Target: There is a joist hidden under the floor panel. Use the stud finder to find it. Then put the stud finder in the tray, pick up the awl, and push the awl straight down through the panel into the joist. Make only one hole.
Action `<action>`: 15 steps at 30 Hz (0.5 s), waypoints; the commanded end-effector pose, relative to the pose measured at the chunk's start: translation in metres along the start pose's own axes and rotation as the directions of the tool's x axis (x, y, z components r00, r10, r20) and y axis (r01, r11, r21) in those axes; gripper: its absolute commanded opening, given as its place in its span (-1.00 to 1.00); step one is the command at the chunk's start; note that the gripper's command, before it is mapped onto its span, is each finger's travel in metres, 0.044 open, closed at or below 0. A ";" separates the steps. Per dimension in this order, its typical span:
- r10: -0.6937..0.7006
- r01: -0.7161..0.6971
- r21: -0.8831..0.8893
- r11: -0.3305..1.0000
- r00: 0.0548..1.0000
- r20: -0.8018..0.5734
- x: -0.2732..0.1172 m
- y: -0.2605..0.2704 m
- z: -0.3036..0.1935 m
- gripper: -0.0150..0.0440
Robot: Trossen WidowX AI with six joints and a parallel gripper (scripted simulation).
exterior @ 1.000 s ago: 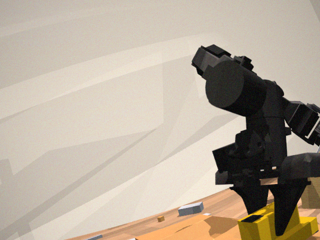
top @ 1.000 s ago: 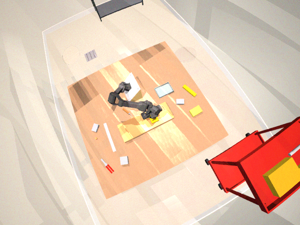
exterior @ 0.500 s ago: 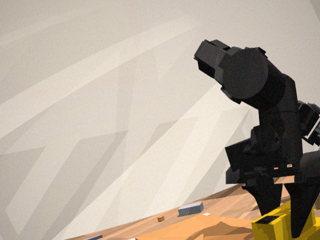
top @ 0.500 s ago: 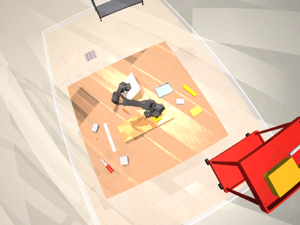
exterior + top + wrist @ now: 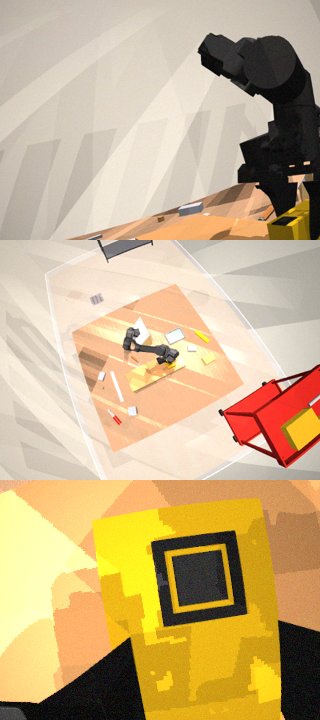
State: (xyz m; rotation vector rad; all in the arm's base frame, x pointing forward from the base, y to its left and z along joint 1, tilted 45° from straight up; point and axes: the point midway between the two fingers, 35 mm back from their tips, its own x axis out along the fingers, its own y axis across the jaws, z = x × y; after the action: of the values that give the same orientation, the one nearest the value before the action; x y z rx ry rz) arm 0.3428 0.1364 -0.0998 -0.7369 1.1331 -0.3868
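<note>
The black gripper [image 5: 169, 362] [image 5: 296, 224] [image 5: 205, 640] is shut on the yellow stud finder [image 5: 170, 365] [image 5: 280, 231] [image 5: 125, 555], one finger on each side. The stud finder is over the right part of the floor panel [image 5: 145, 377] [image 5: 196, 227]; I cannot tell whether it touches the panel. Its display [image 5: 197, 577] is dark inside a yellow square outline. The awl [image 5: 134, 358] [image 5: 266, 212], with an orange handle, lies behind the panel. The tray [image 5: 174, 336] is shallow and pale, behind and right of the panel, with nothing in it. No joist shows.
A white-topped sloping block [image 5: 142, 330] stands beside the arm. Right of the tray are a yellow bar [image 5: 202, 336], a yellow pad [image 5: 208, 358] and a white block [image 5: 192, 348]. A white strip [image 5: 117, 386], red-handled tool [image 5: 116, 418] and grey blocks [image 5: 101, 376] [image 5: 132, 411] lie left.
</note>
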 end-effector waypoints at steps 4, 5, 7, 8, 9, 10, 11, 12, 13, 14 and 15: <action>0.007 -0.007 0.000 1.000 1.000 -0.001 -0.001 0.016 -0.001 -0.49; 0.007 -0.007 0.000 1.000 1.000 -0.001 -0.001 0.018 -0.001 -0.49; 0.007 -0.007 0.000 1.000 1.000 -0.001 -0.001 0.022 -0.001 -0.49; 0.008 -0.008 0.000 1.000 1.000 -0.001 -0.001 0.024 0.000 -0.49; 0.008 -0.008 0.000 1.000 1.000 -0.001 -0.001 0.026 0.000 -0.49; 0.008 -0.008 0.000 1.000 1.000 -0.001 -0.001 0.028 0.000 -0.49; 0.008 -0.008 0.000 1.000 1.000 -0.001 -0.001 0.029 0.000 -0.49; 0.008 -0.008 0.000 1.000 1.000 -0.001 -0.001 0.031 0.000 -0.49; 0.008 -0.008 0.000 1.000 1.000 -0.001 -0.001 0.033 0.000 -0.49; 0.008 -0.008 0.001 1.000 1.000 -0.001 -0.001 0.035 0.000 -0.49; 0.009 -0.009 0.001 1.000 1.000 -0.001 -0.001 0.037 0.000 -0.49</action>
State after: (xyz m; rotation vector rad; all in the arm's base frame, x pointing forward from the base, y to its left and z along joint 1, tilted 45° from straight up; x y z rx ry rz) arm 0.3403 0.1573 -0.1196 -0.7351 1.1330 -0.3854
